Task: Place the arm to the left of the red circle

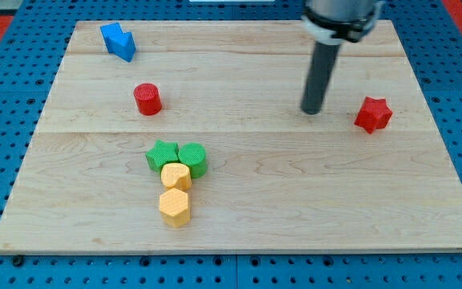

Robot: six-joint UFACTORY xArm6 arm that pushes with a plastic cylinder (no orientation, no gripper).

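Our tip [312, 111] rests on the board [239, 217], right of centre, between the red circle [147, 99] and the red star [373, 114], nearer the star. It touches no block.

We have no claw here, only the plain rod, so there is nothing to spread or press together, and nothing is pinched.

The red circle stands in the board's upper left part, well apart from our tip and on its own. Two touching blue blocks lie above it near the view's top-left corner. Below it sits a cluster: green star [162, 154] touching green circle [192, 158], with one yellow block [176, 176] just under them and a second yellow block [174, 206] below that.

Progress: by our judgement the task is hardly begun. Our tip is on the wrong side, to the circle's right. What is left is to cross the board toward the view's left and settle just left of the circle. The way above or below the circle looks open; a straight line at the tip's present height would strike the circle and shove it.

Writing: we can read no brand, label or lettering anywhere.
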